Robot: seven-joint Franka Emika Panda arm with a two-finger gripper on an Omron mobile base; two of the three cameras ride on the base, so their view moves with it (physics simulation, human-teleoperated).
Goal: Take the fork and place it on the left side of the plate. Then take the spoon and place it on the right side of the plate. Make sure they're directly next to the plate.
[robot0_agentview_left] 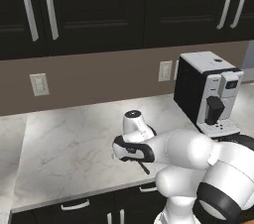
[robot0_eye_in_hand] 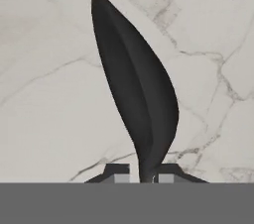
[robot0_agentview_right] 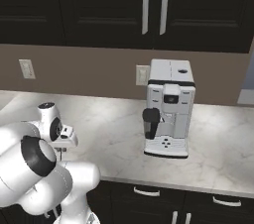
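Note:
The spoon (robot0_eye_in_hand: 134, 84) is dark grey, and its bowl rises edge-on over the marble counter (robot0_eye_in_hand: 44, 94) in the hand view. My gripper (robot0_eye_in_hand: 143, 174) is around the spoon's neck, one fingertip on each side. In the left base view the gripper (robot0_agentview_left: 133, 154) reaches down to the counter near its front edge, and the end of the spoon's handle (robot0_agentview_left: 144, 167) sticks out beneath it. My own arm leaves the gripper (robot0_agentview_right: 63, 144) mostly visible in the right base view. The fork and the plate are out of view.
A white and black coffee machine (robot0_agentview_left: 208, 94) (robot0_agentview_right: 168, 111) stands on the counter to the right of the gripper. Dark wall cabinets hang above. The counter's front edge (robot0_agentview_left: 74, 193) runs just below the hand, with drawer fronts under it.

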